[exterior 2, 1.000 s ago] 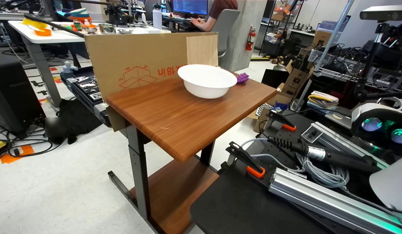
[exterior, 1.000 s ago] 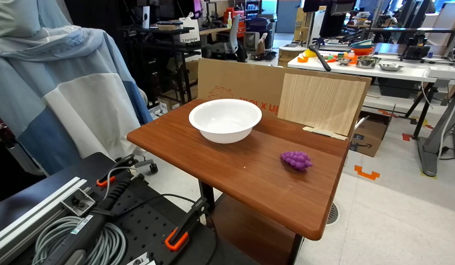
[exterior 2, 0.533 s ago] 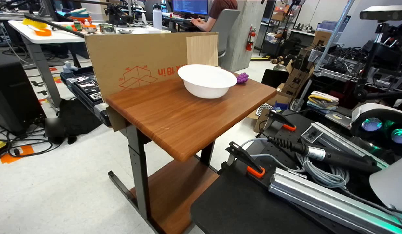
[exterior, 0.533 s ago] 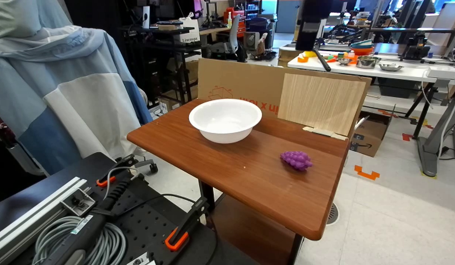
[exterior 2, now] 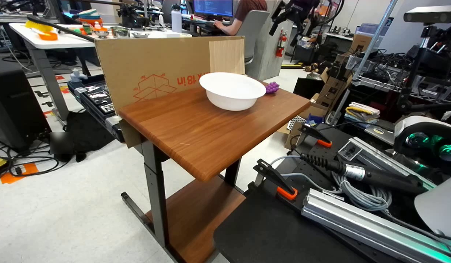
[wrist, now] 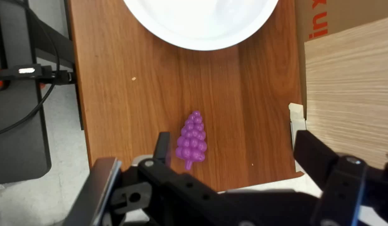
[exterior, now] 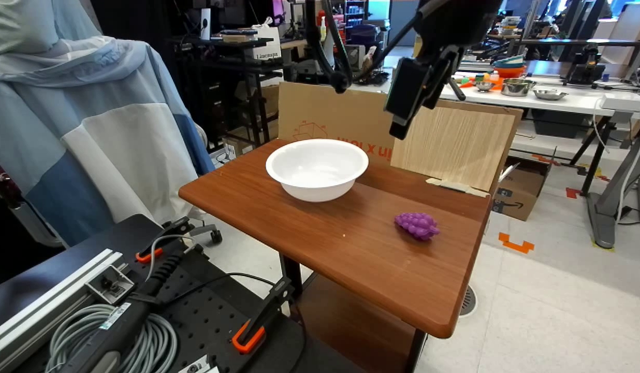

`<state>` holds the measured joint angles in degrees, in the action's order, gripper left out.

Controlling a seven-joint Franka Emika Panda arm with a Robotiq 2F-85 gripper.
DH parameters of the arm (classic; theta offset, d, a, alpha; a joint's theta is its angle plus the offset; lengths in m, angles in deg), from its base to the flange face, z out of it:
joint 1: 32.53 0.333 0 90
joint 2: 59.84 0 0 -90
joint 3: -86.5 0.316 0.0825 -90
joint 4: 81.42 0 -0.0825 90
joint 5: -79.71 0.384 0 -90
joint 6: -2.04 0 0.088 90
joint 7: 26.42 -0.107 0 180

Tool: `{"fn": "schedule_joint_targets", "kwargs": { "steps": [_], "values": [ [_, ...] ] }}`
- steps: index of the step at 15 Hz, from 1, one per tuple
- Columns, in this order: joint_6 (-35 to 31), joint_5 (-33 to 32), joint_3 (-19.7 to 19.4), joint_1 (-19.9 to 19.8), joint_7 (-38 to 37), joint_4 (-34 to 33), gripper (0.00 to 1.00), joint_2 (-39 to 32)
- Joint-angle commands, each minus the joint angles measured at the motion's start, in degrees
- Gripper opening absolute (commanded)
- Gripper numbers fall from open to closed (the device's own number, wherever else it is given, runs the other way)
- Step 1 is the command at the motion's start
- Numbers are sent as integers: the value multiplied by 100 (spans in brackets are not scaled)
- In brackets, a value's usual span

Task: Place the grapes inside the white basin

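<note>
Basin [exterior: 317, 172] upright on table [exterior: 325, 228], grapes [wrist: 192, 139] outside, claw [wrist: 234, 142] above

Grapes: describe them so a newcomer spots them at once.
Find the brown table with cardboard along one edge. In both exterior views, the grapes lie on it, right of a wide white bowl. Unlike that smooth bowl, they form a small, bumpy, purple cluster tapering to one end.

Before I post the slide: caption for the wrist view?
Wrist view: open tool above the brown table; purple grapes lie outside the white basin, which the top edge crops.
</note>
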<state>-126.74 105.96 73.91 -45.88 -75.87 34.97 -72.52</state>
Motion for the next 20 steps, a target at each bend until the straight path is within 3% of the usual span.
{"fn": "schedule_joint_targets", "kwargs": {
  "steps": [1, 8, 15, 19, 20],
  "values": [
    [-277, 596, -14, -82, -618, -673, 100, -877],
    [-922, 898, -85, -47, -2390, -1275, 100, -1942],
    [-815, 613, -177, 110, -4546, -1122, 100, -1799],
    [-481, 19, -179, 257, -4908, -885, 100, -1673],
    [-347, -147, -74, 207, -4580, -754, 100, -1554]
  ]
}}
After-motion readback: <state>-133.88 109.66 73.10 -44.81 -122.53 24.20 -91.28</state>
